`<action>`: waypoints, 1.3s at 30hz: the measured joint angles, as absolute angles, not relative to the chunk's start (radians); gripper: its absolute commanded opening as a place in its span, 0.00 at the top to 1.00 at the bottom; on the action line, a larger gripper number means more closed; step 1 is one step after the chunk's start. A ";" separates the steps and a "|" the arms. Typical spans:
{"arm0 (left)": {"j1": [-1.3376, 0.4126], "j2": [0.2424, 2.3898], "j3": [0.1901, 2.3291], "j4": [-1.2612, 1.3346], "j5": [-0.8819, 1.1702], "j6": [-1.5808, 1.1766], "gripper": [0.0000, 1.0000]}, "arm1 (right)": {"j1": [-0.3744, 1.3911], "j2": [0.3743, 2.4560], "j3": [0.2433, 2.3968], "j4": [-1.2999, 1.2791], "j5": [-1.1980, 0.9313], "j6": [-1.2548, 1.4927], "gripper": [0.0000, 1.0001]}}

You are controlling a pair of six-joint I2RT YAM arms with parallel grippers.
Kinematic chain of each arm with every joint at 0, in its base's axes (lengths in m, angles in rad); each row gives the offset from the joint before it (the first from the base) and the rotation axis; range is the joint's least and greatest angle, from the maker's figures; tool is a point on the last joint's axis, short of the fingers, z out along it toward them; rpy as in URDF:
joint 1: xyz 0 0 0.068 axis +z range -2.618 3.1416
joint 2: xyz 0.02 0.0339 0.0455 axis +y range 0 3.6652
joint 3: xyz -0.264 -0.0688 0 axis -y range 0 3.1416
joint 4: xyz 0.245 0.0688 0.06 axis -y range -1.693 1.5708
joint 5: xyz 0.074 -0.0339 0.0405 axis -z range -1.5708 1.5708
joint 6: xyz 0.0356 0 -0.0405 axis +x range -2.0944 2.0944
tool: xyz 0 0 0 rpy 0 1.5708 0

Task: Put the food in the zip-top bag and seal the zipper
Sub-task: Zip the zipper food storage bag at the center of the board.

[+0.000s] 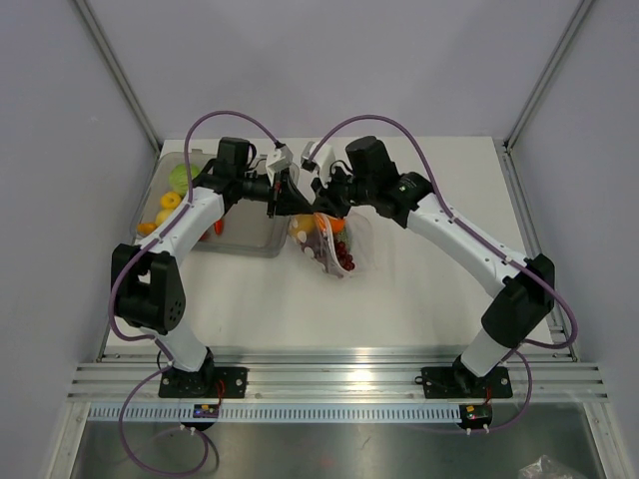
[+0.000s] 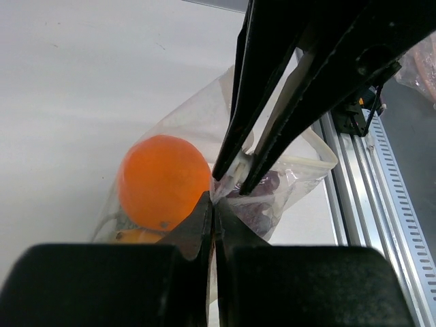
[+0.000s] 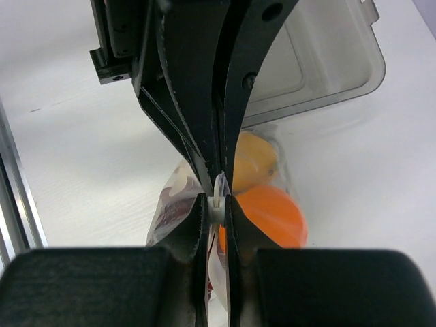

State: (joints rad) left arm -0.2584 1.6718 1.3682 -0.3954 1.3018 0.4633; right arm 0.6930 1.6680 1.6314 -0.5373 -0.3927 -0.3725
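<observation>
Table white, grey walls around, left gripper and right gripper both pinched on zipper of zip-top bag.

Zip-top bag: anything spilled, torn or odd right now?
No spill or tear shows on the zip-top bag. Left gripper and right gripper pinch the zipper, yet green and yellow food lies in the tray.

Both arms reach forward with elbows bent outward and forearms angled inward, so the wrists meet nose to nose. The left gripper and right gripper face each other, fingertips nearly touching. Each has its jaws pressed close together on the zipper, one just behind the other.
</observation>
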 measured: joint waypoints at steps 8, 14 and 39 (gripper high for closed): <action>-0.253 1.672 1.363 -0.324 1.299 0.387 1.00 | 0.694 1.619 1.549 -0.442 -0.296 -0.331 1.00; -0.245 1.672 1.345 -0.266 1.296 0.340 1.00 | 0.696 1.617 1.529 -0.426 -0.251 -0.316 0.99; -0.199 1.672 1.333 -0.231 1.275 0.317 1.00 | 0.696 1.536 1.414 -0.231 -0.228 -0.028 0.42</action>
